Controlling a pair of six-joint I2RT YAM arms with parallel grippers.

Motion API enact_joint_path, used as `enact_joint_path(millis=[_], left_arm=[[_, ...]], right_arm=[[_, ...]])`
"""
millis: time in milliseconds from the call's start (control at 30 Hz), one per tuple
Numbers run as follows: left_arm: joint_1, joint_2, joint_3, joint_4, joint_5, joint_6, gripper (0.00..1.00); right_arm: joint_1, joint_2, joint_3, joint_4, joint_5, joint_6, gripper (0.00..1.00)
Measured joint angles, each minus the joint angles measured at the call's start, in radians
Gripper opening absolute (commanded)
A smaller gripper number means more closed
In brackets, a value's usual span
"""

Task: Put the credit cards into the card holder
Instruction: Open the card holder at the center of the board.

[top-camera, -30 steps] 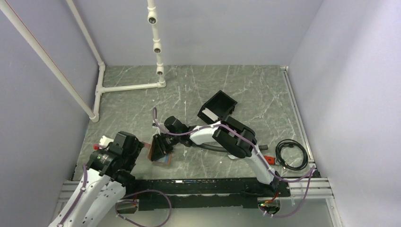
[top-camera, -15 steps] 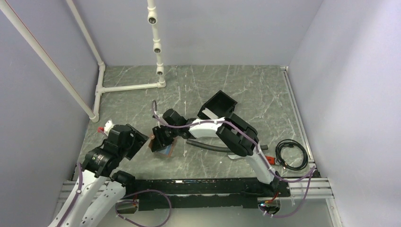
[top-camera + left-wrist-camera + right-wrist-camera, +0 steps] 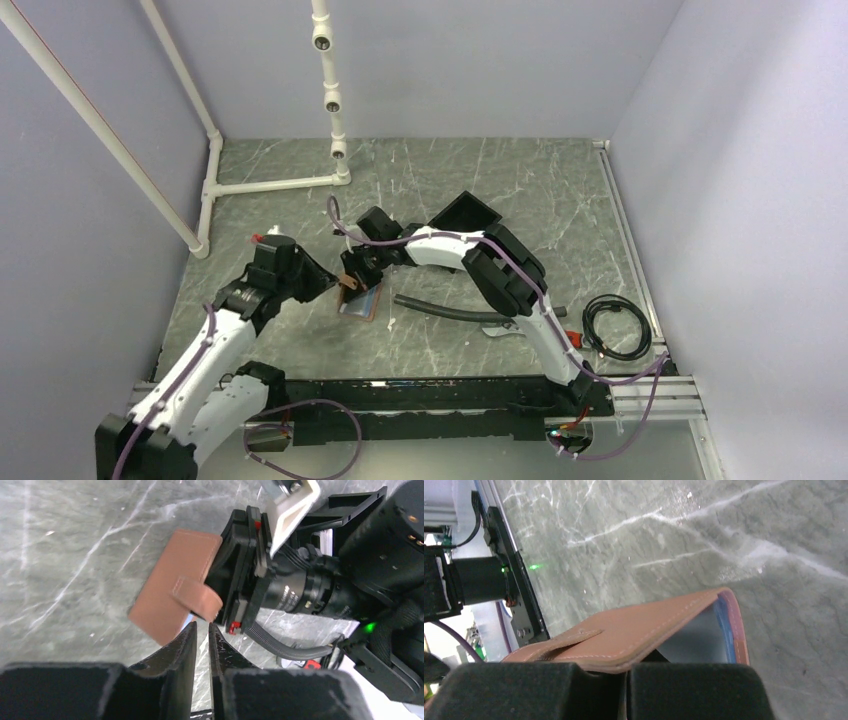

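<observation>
The tan leather card holder [image 3: 360, 300] is tilted up off the table, and my right gripper [image 3: 356, 274] is shut on the edge of its cover [image 3: 644, 630]. A blue-grey credit card [image 3: 696, 640] lies inside the fold, and a pale blue sliver of it [image 3: 189, 618] peeps out under the cover. My left gripper [image 3: 202, 628] points at the holder's strap [image 3: 197, 597] from just in front. Its fingertips [image 3: 188, 635] stand a narrow slit apart with only table showing between them. In the top view the left gripper [image 3: 325, 284] sits just left of the holder.
A black box with a white patch [image 3: 462, 222] stands behind the right arm. A black hose [image 3: 450, 312] lies across the table to the holder's right, a coiled black cable [image 3: 612, 326] at the right edge. White pipe framing [image 3: 270, 185] occupies the back left.
My left arm has swung forward and right up to the holder while its jaws narrowed from wide. My right gripper has shut on the holder and carried it a little farther back.
</observation>
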Motion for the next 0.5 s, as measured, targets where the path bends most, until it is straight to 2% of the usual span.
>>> enact_joint_path(millis=[100,333,500], left_arm=[[0.048,0.076,-0.05,0.131,0.103,0.019,0.22],[0.06,0.06,-0.112,0.288,0.251,0.045,0.27],[0.06,0.106,-0.134,0.384,0.346,0.056,0.13]], right_arm=[[-0.01,0.0,0.0,-0.024,-0.038,-0.022,0.0],[-0.021,0.007,0.005,-0.047,-0.069,-0.036,0.0],[-0.028,0.008,0.006,-0.05,-0.08,-0.035,0.0]])
